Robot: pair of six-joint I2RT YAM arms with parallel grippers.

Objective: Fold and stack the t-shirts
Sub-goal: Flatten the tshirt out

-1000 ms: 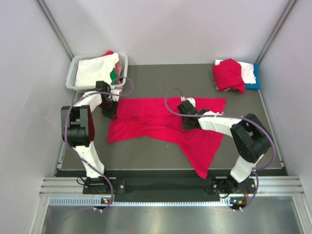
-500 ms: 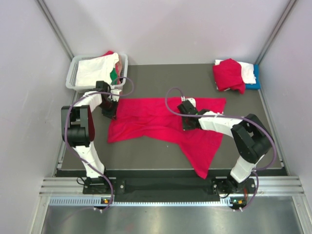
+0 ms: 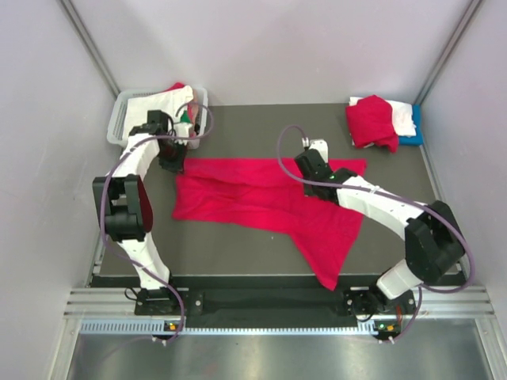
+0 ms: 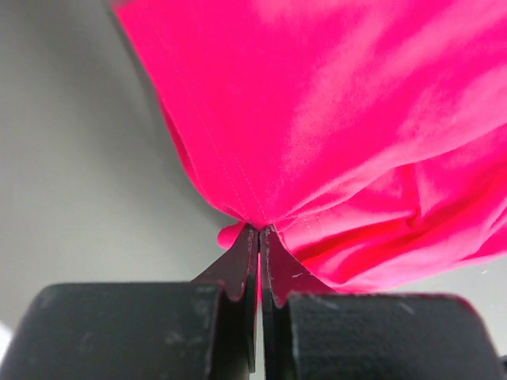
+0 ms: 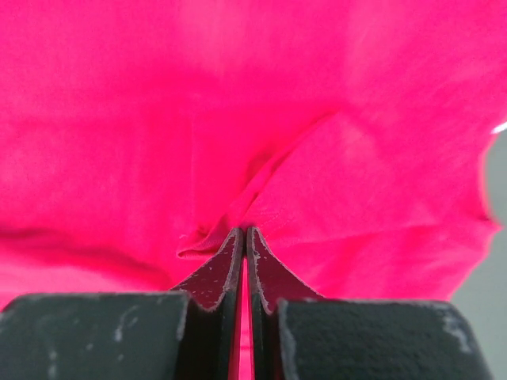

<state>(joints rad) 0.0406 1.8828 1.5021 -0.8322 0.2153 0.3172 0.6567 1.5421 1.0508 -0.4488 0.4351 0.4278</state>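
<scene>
Left jaws pressed together, clamped on a hem fold of the red t-shirt (image 3: 253,198) at its far left corner. In the left wrist view the cloth bunches to a point right at the tips. Right jaws also pressed together, pinching a small ridge of the same shirt near its far right corner.

Pale plastic tub (image 3: 119,119) sits at the far left of the surface (image 3: 238,245), just beyond the left arm. It holds crumpled white cloth (image 3: 154,111), plus a bit of red and a bit of green.

At the far right corner is a folded red shirt (image 3: 371,120), lying on a white one (image 3: 404,117) and a blue one (image 3: 412,138).

The held shirt lies mid-surface with its far edge pulled fairly straight between the two grips. It is wrinkled, with long creases, and its near right part trails down to a point toward the right arm's base.
</scene>
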